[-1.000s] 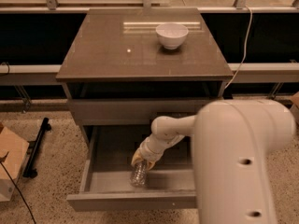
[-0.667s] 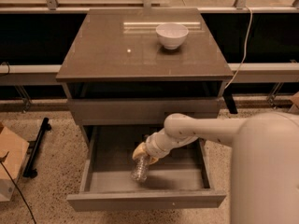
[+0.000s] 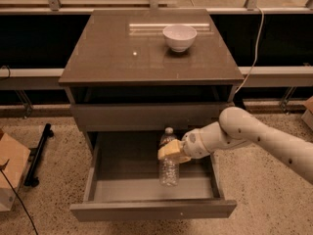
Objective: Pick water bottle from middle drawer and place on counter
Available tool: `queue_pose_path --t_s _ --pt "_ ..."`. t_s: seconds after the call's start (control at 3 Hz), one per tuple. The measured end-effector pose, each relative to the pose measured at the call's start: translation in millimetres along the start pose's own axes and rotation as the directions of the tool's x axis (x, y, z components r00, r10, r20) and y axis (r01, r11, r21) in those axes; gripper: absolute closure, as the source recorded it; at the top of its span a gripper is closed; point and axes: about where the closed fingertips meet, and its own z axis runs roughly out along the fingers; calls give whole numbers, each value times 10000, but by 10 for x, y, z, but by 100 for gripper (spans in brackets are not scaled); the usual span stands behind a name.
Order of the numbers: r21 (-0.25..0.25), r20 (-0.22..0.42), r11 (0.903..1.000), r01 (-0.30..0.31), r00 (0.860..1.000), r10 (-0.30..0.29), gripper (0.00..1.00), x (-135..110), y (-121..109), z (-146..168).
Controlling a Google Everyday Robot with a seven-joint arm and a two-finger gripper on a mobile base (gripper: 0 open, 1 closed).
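Note:
The water bottle point(image 3: 169, 173), clear with a white cap, is held nearly upright inside the open middle drawer point(image 3: 151, 209). Its base is well above the drawer floor and its cap is just below the plain drawer front above. My gripper point(image 3: 168, 152) reaches in from the right and its yellowish fingers are shut around the bottle's middle. The white arm point(image 3: 254, 138) stretches off to the right edge. The counter point(image 3: 122, 58), the glossy grey-brown cabinet top, lies above and behind.
A white bowl point(image 3: 179, 36) sits on the counter at the back right. The closed plain drawer front point(image 3: 146, 116) is right above the bottle's cap. A cardboard box point(image 3: 10, 173) and a black stand point(image 3: 38, 155) lie on the floor at left. A white cable point(image 3: 252, 58) hangs at right.
The bottle lay tilted low in the drawer under the gripper. It is now upright and raised in the gripper's hold. The arm has swung back to the right.

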Motion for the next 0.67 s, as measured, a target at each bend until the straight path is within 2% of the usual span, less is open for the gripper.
queue_pose_path --t_s 0.33,0.67 --pt "205 288 9953 947 9950 -953 100 288 144 -687" --pt "1217 586 9642 2355 9681 -2438 100 354 438 -1472"
